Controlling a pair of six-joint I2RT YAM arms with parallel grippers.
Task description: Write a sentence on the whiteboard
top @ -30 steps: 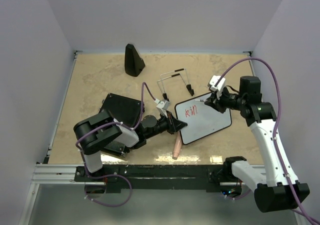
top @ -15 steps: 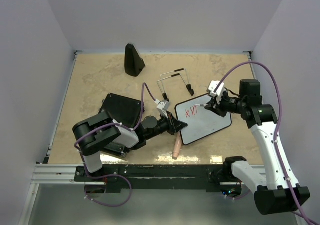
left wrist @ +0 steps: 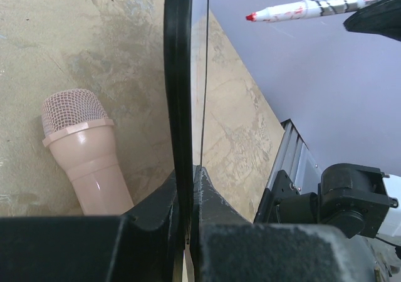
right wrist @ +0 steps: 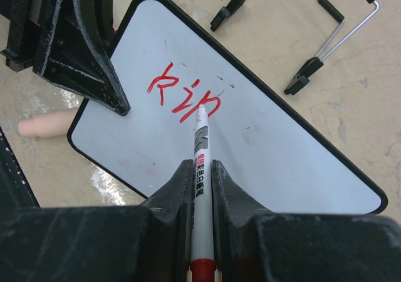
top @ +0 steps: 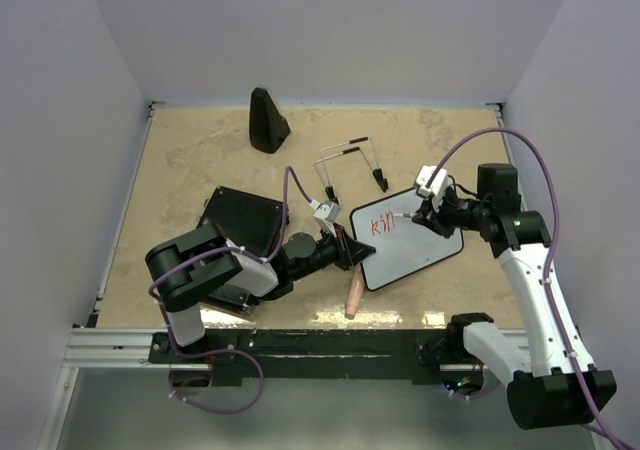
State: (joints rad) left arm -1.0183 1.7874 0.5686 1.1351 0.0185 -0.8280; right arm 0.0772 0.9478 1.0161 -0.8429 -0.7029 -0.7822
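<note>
The whiteboard is held up above the table, with red marks near its left end. My left gripper is shut on the board's left edge, and the black frame runs between its jaws. A white marker with a red tip is held in my shut right gripper, which hovers over the board's upper middle. The tip sits at the right end of the red marks. The same marker shows in the left wrist view, above the board.
A pink microphone lies just in front of the board's left corner. A wire stand sits behind the board, a black ribbed case under the left arm, and a dark cone-shaped object at the back.
My right gripper has shifted slightly down and toward the near side with the marker, staying over the red marks. The left gripper and the whiteboard have not moved.
</note>
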